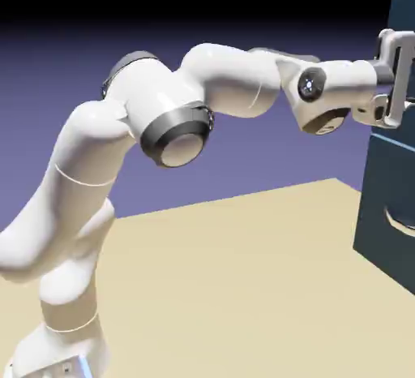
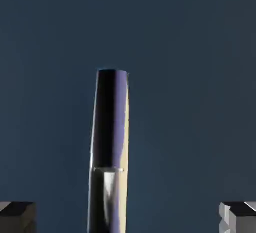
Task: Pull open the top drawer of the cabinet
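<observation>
The cabinet (image 1: pixel 381 206) stands at the exterior view's right edge, dark navy. Its top drawer (image 1: pixel 405 7) carries a thin grey bar handle (image 1: pixel 400 72), and my gripper (image 1: pixel 387 86) reaches right up to that bar at the end of the outstretched white arm. In the hand view the drawer front (image 2: pixel 190 77) fills the picture, and the handle (image 2: pixel 110 142) runs as a shiny upright bar from the middle down to the bottom edge. My gripper (image 2: pixel 127 218) is open: the two grey fingertips (image 2: pixel 17 217) sit far apart in the bottom corners, with the bar between them and untouched.
Below a thin pale line lies the lower navy panel with its curved pale handle (image 1: pixel 399 224). The tan table (image 1: pixel 243 287) stretches from the robot's base to the cabinet's foot.
</observation>
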Available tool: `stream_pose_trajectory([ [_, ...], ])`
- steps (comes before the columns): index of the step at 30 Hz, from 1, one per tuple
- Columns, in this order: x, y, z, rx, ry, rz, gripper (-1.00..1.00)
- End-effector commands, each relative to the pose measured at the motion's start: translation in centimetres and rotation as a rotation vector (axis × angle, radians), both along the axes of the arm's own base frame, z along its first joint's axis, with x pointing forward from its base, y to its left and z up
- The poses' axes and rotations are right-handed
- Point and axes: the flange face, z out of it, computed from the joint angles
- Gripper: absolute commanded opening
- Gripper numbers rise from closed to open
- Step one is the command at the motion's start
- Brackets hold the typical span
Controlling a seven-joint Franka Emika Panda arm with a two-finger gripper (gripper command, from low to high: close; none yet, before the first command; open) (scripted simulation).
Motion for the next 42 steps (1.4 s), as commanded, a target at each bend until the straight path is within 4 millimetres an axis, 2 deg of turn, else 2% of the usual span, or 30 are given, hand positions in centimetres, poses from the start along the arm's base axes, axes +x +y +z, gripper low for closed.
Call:
stream_pose_trajectory([
  [1,0.3,0.4,0.1,0.008,-0.010,-0.007,0.00],
  [3,0.5,0.6,0.3,0.013,-0.017,-0.012,0.00],
  [11,5.5,0.6,0.3,0.013,-0.017,-0.012,0.00],
  [12,5.5,0.6,0.3,0.013,-0.017,-0.012,-1.00],
  [13,5.5,0.6,0.3,0.013,-0.017,-0.012,-1.00],
  [31,-6.2,0.6,0.3,0.013,-0.017,-0.012,-1.00],
  [42,-11.2,0.6,0.3,0.013,-0.017,-0.012,-1.00],
])
